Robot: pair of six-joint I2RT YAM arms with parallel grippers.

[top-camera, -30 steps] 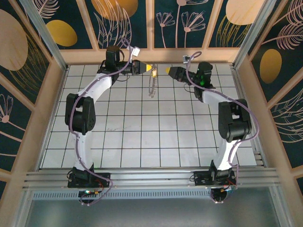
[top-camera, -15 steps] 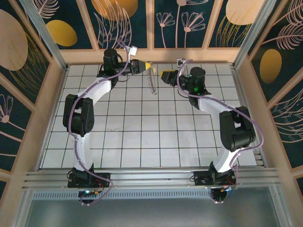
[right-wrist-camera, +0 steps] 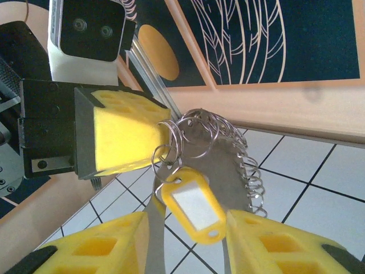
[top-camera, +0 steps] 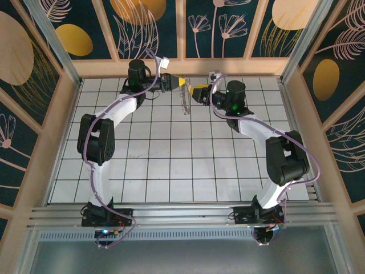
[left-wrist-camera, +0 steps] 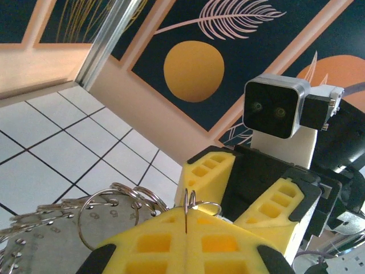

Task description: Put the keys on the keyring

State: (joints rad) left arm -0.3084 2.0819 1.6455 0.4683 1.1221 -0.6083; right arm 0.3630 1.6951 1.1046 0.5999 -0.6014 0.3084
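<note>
From above, the left gripper (top-camera: 175, 81) and right gripper (top-camera: 195, 93) meet over the table's (top-camera: 171, 171) far edge, near its middle. The keyring (top-camera: 183, 101) hangs from the left one. On the left wrist camera, the left fingers (left-wrist-camera: 148, 245) are closed, pinching 1 thin wire ring of the keyring (left-wrist-camera: 102, 220). On the right wrist camera, the right fingers (right-wrist-camera: 274, 248) stand apart, with a yellow tag (right-wrist-camera: 194, 206) dangling between them.

Tag (right-wrist-camera: 194, 206) yellow, white label; floor (right-wrist-camera: 342, 171) white, dark grid.
</note>
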